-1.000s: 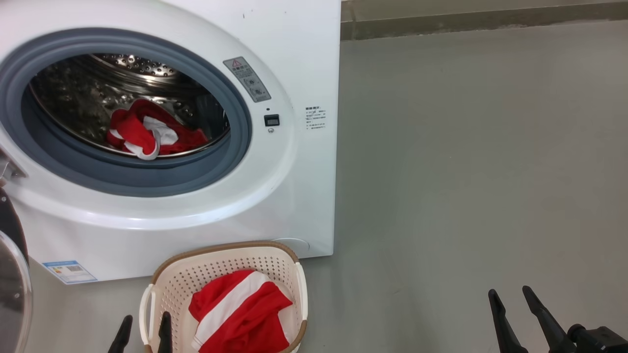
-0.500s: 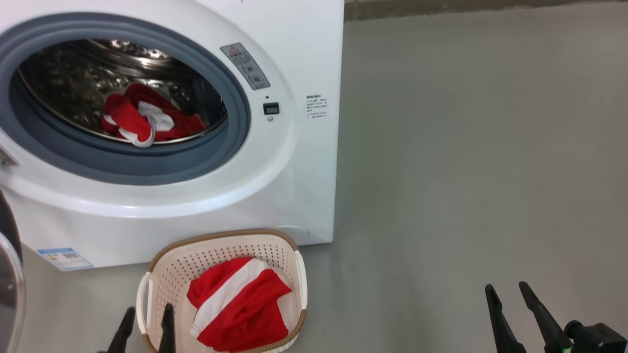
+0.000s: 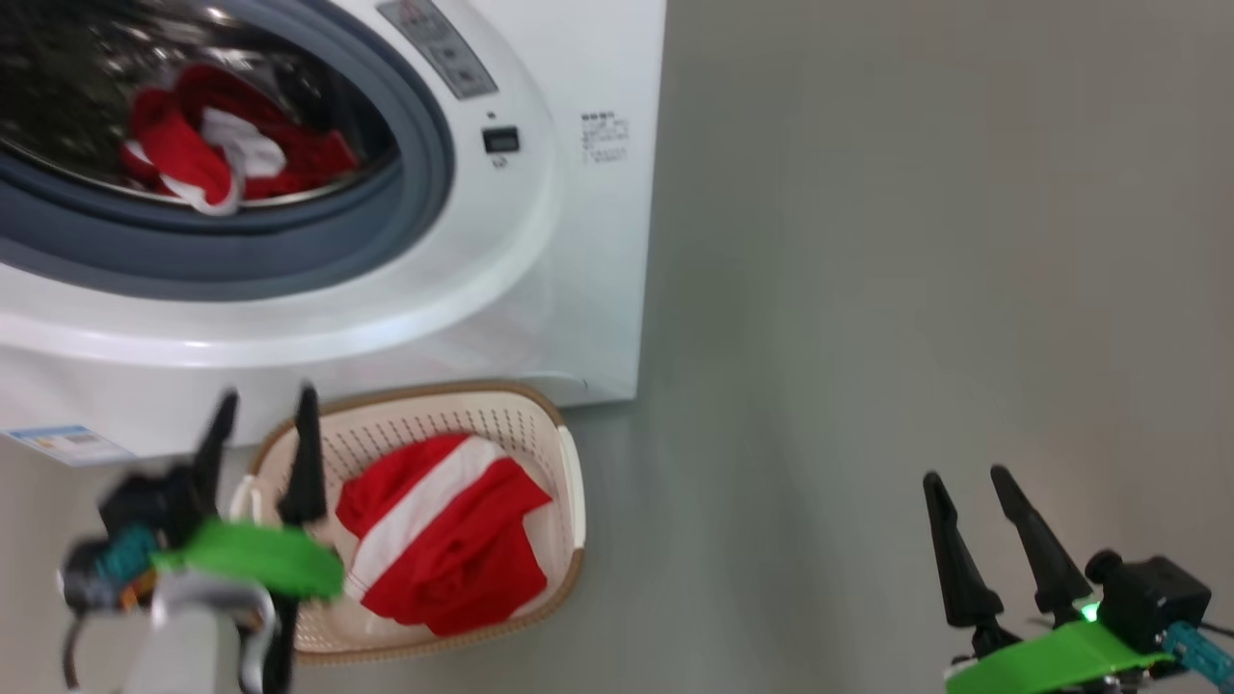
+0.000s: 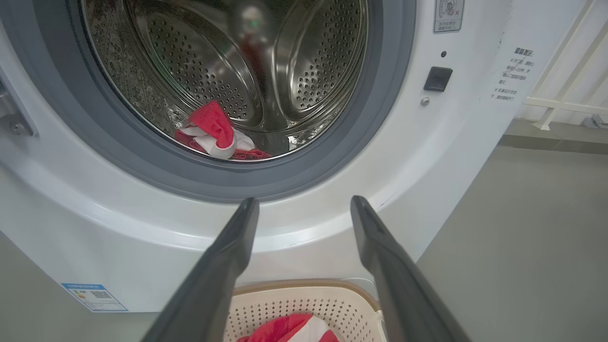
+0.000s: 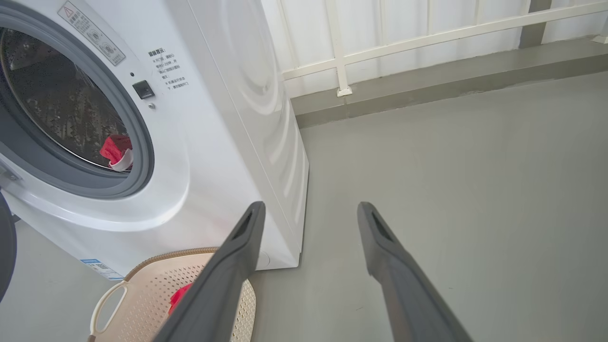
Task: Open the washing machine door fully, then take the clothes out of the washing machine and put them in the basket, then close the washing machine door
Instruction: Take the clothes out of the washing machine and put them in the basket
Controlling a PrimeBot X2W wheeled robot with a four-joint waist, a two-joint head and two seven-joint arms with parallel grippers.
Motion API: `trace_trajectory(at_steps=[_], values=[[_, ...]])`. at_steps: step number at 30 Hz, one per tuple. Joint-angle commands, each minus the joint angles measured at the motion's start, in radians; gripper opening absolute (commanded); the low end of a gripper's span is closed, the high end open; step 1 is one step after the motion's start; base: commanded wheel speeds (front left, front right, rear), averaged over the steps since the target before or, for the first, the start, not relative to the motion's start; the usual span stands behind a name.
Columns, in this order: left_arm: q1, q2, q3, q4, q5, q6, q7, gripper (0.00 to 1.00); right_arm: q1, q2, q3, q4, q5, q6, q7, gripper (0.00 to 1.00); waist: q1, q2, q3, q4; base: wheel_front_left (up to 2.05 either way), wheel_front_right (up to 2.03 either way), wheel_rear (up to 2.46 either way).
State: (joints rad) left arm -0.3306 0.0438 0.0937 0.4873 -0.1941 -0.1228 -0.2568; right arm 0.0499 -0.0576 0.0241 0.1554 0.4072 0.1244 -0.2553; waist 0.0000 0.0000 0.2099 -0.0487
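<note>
Left gripper: jaws wide, empty, poised over the basket rim, aimed at the drum opening ahead, placed to reach in. One red garment lies in the basket just beside it; a second garment sits low inside the washing machine, straight ahead of it. Right gripper: open, empty, well apart. Door seemingly swung aside; barely visible.

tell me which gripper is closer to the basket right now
Left. The left gripper sits right by the basket's left rim, fingers open. The right gripper is far off to the basket's right, above the floor.
</note>
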Motion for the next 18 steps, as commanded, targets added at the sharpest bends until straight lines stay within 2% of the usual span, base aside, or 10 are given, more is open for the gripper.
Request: trace_trajectory(at_steps=[1, 8, 13, 18], values=[[-0.087, 0.037, 0.040, 0.024, 0.016, 0.011, -0.005, 1.00, -0.044, -0.006, 0.029, -0.026, 0.005, 0.006, -0.006, 1.00, 0.0000, 0.0000, 0.084, -0.038, 0.00, 0.00, 0.00], [-0.339, 0.118, 0.067, 0.226, 0.037, 0.034, -0.005, 1.00, -0.105, 0.002, 0.044, -0.024, 0.009, 0.006, -0.006, 1.00, 0.0000, 0.0000, 0.170, -0.094, 0.00, 0.00, 0.00], [-0.544, 0.201, 0.077, 0.444, 0.047, 0.068, 0.010, 1.00, -0.133, 0.006, 0.064, -0.018, 0.015, 0.006, -0.006, 1.00, 0.0000, 0.0000, 0.220, -0.143, 0.00, 0.00, 0.00], [-0.698, 0.243, 0.104, 0.582, 0.015, 0.084, 0.021, 1.00, -0.162, 0.007, 0.076, -0.023, 0.031, 0.006, -0.006, 1.00, 0.0000, 0.0000, 0.265, -0.172, 0.00, 0.00, 0.00]])
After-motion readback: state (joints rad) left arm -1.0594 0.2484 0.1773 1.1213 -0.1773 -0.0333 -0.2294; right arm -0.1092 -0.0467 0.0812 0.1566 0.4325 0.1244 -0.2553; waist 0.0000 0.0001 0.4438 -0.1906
